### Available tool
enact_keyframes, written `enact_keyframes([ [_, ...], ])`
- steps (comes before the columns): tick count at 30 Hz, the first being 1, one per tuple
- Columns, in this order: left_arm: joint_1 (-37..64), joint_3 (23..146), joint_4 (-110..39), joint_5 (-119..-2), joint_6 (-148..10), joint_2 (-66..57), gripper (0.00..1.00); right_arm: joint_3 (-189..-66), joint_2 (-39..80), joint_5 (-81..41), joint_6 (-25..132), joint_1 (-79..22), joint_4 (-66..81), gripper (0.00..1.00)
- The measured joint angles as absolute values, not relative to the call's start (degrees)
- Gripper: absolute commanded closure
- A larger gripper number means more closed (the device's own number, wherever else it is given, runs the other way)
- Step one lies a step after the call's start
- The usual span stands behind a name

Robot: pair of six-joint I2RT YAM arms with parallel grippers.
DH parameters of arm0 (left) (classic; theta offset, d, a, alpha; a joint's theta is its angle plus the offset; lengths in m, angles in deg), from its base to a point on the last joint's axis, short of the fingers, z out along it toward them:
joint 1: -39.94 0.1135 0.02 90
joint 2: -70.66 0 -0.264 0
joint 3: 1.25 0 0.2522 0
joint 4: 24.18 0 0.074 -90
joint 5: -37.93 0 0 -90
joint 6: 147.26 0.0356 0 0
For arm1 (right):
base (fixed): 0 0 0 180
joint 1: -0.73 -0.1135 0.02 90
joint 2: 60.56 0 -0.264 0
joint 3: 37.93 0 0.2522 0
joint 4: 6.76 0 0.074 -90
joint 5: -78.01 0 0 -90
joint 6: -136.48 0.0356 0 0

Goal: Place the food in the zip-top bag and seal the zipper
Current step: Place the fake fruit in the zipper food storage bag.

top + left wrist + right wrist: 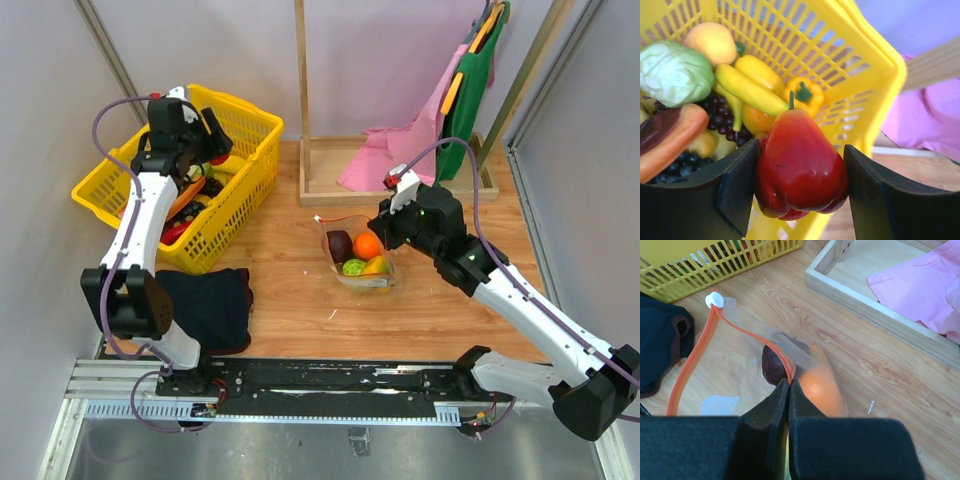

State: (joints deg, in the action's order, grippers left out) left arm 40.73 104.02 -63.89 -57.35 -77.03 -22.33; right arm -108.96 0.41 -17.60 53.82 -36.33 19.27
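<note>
The clear zip-top bag lies mid-table with its mouth up, holding a dark purple, an orange, a green and a yellow toy food. My right gripper is shut on the bag's red-orange zipper at its right end. The zipper's white slider sits at the far end. My left gripper is over the yellow basket, shut on a red pear-shaped toy fruit held above the basket's food.
The basket holds a cabbage, bananas, grapes and a yellow pepper. A dark cloth lies near the left arm's base. A wooden tray with a pink cloth stands behind the bag.
</note>
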Motion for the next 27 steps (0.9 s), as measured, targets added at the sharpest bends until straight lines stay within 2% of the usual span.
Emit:
enact_keyframes([
  [15, 27.29, 94.29, -68.31, -61.29, -77.97, -2.42, 0.67, -108.96, 0.41, -17.55, 55.98, -36.33, 19.27, 0.99],
  [27, 12.8, 89.61, -70.03, -68.83, -81.64, 1.95, 0.67, -108.98, 0.41, -17.51, 57.01, -36.33, 19.3, 0.99],
])
